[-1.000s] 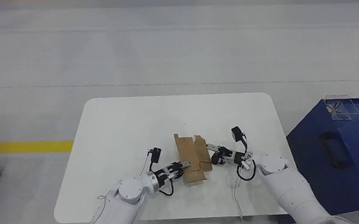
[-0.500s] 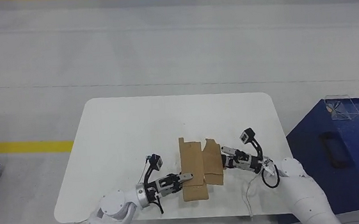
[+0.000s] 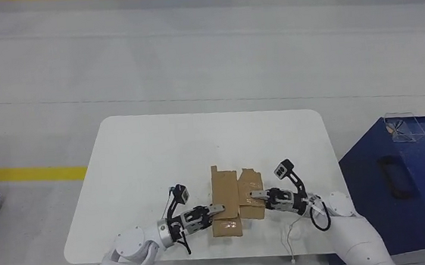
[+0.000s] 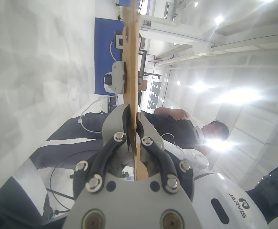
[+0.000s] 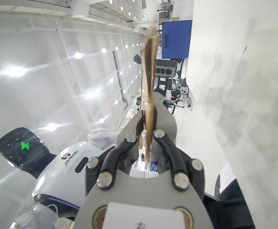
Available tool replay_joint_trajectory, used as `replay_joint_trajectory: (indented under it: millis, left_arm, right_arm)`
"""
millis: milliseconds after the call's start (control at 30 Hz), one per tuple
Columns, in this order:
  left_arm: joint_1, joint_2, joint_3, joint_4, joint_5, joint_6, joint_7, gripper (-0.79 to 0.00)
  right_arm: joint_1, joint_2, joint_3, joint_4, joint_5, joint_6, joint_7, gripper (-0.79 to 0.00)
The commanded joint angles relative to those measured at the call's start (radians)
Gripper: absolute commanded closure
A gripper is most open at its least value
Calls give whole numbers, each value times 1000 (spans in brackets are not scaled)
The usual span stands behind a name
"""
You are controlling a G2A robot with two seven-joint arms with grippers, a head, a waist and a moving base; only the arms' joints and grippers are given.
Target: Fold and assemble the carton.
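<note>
Here gripped flat near the 6 o'clock edge of the desk (image 3: 161,152), carton (image 3: 234,203) pinched at 9 o'clock by left hand (image 3: 218,208) and at 3 o'clock by right hand (image 3: 255,198), probably for pulling open.

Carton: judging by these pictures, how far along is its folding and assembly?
Done: the left gripper and right gripper are each shut on an opposite edge of the carton. In hand: they hold it between them over the table. Left: it looks flat, so all folding remains.
</note>
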State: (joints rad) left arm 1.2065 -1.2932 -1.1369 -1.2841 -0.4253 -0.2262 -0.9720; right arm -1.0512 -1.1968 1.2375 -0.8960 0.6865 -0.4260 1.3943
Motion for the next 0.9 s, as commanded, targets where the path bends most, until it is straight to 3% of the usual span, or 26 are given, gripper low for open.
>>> replay_joint_trajectory:
  millis: [0, 167, 233, 433, 667, 867]
  left_arm:
    - [4, 8, -42, 15, -1, -20, 24, -785]
    - [21, 35, -163, 70, 17, -43, 74, -785]
    - [18, 40, -177, 109, 38, -37, 91, -785]
    - [13, 40, -174, 127, 44, -29, 96, -785]
    - [13, 40, -174, 127, 44, -29, 96, -785]
    - [13, 40, -174, 127, 44, -29, 96, -785]
  right_arm:
    - [-3, 5, 15, -12, 17, -2, -2, 0]
    - [-22, 22, 59, -90, 11, -25, -25, 0]
    - [-43, 31, 81, -160, -28, -63, -63, 0]
    - [-130, 58, 149, -554, -163, -128, -142, 0]
    - [-179, 68, 167, -1008, -242, 4, -227, 0]
    - [-141, 69, 161, -1139, -271, 100, -323, 0]
